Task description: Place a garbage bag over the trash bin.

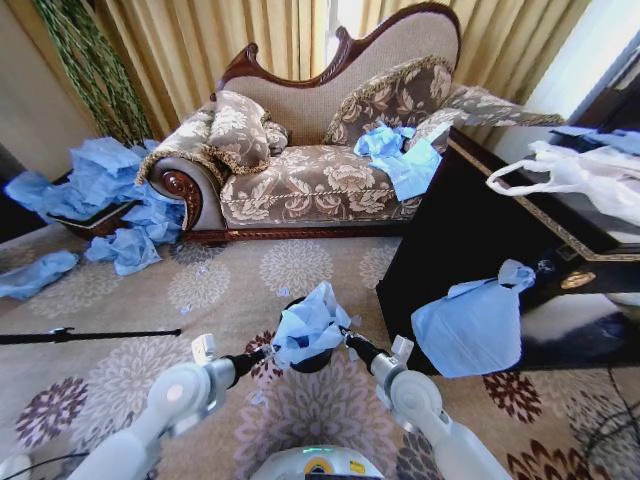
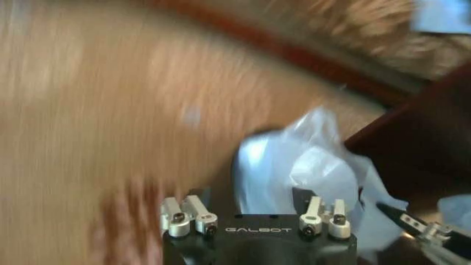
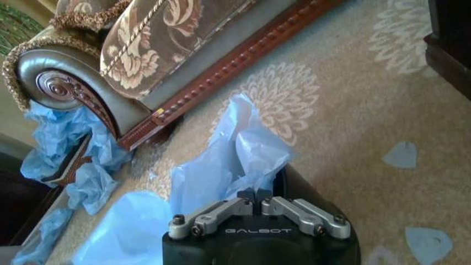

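The garbage bag (image 1: 310, 328) was thin, crinkled, translucent plastic; the sofa (image 1: 300, 185) combined woven cloth with glossy carved wood.

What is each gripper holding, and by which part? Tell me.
The right gripper pinches the garbage bag by its bunched edge above the trash bin; the left gripper, fingers apart, holds nothing.
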Robot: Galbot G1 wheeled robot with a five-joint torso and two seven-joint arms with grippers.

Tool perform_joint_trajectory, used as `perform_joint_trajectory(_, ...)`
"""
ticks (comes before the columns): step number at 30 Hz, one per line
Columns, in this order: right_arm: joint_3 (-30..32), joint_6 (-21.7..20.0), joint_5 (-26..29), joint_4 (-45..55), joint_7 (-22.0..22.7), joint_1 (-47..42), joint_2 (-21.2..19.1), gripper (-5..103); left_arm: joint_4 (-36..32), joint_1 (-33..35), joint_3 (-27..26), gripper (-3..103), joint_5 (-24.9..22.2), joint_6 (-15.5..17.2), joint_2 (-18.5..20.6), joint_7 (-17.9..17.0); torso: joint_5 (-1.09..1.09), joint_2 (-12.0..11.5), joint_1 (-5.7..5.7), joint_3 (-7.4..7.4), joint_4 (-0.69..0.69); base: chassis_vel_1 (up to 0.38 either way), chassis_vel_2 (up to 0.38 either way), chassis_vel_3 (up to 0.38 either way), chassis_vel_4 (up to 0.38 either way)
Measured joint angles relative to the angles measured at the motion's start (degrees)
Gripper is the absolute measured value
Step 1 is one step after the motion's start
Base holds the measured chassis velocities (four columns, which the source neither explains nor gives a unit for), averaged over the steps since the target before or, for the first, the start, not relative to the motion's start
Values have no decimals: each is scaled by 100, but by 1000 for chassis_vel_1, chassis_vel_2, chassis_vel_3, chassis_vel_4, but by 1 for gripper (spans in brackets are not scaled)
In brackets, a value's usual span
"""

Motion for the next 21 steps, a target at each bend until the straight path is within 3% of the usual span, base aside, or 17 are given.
perform_joint_trajectory(1, 0, 0, -2, -3, -3, -7, 10, 0, 103, -66, 82, 78, 805, -214, 160, 474, 0, 0, 0, 0, 0, 0, 0, 0, 0)
perform_joint_trajectory(2, 0, 0, -2, -3, -3, -7, 10, 0, 103, -66, 82, 78, 805, -214, 160, 474, 0, 0, 0, 0, 0, 0, 0, 0, 0)
perform_joint_trajectory(3, 1, 1, -3, -3, -3, -21, 16, 0, 264, -155, 167, 83, 1420, -461, 304, 881, 0, 0, 0, 0, -1, 0, 0, 0, 0)
perform_joint_trajectory(4, 1, 2, -6, 0, -4, -52, 26, 0, 544, -304, 300, 88, 2155, -856, 538, 1525, -2, 0, 0, 0, -2, 0, 0, 0, 0)
perform_joint_trajectory(5, -2, 2, -7, 1, -4, -71, 29, 0, 750, -409, 380, 94, 2596, -1141, 703, 2010, -2, 0, 0, 0, -3, 0, 0, 0, 0)
perform_joint_trajectory(6, -2, 2, -7, 1, -4, -71, 29, 0, 750, -409, 380, 94, 2596, -1141, 703, 2010, -2, 0, 0, 0, -3, 0, 0, 0, 0)
perform_joint_trajectory(7, -61, 3, 3, -3, -2, -57, 25, 0, 1023, -506, 420, 98, 3197, -1591, 923, 2651, -2, 0, 0, 0, -6, 0, 0, 0, 0)
perform_joint_trajectory(8, -125, 2, 16, -18, -1, -18, 22, 0, 1130, -526, 422, 99, 3462, -1802, 1027, 2913, 0, 0, 0, 0, -4, 0, 0, 0, 0)
perform_joint_trajectory(11, -186, 3, 26, -33, -2, 17, 15, 0, 1252, -566, 421, 100, 3730, -2009, 1153, 3176, 1, 0, 0, 0, 2, 0, 0, 0, 0)
perform_joint_trajectory(15, -412, 3, 77, -106, -1, 196, -11, 0, 1642, -795, 422, 100, 4627, -2732, 1630, 4170, 0, 0, 0, 1, -1, 0, 0, 0, 0)
perform_joint_trajectory(21, -526, 4, 99, -125, 13, 298, -20, 0, 1598, -1169, 695, 100, 4416, -2848, 2009, 4557, 1, 0, 0, 0, 0, 0, 0, 0, 0)
